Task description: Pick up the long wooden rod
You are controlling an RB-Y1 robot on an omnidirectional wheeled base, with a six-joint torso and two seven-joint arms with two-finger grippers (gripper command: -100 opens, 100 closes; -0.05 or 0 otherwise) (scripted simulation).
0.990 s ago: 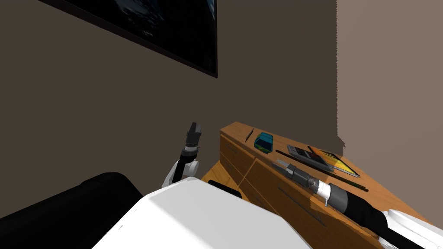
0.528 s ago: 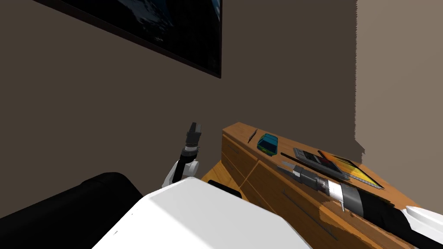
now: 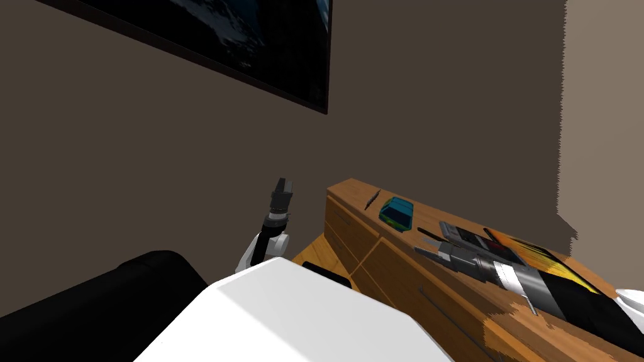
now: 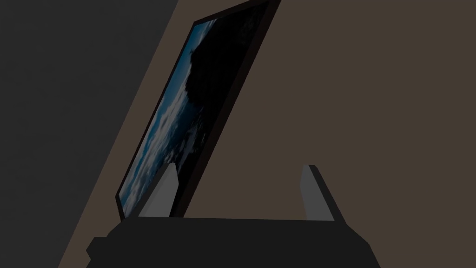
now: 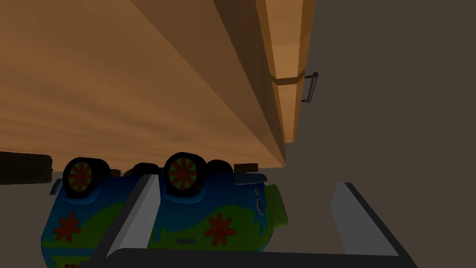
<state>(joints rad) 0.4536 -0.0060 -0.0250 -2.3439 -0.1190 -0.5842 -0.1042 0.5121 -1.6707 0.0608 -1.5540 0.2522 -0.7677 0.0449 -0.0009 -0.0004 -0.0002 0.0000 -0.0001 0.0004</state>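
You are on the approach: your right gripper (image 3: 426,251) hovers with fingers spread over the wooden sideboard (image 3: 349,188), facing the toy van (image 5: 209,223). The rod (image 3: 429,234), thin and dark, seems to lie just beside the fingers, running under your forearm. Next, centre across it and descend. Your left gripper (image 4: 239,166) is raised, fingers apart

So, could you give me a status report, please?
Left gripper open, raised aside. Right gripper open over dresser, rod alongside, not gripped. Toy van just ahead.
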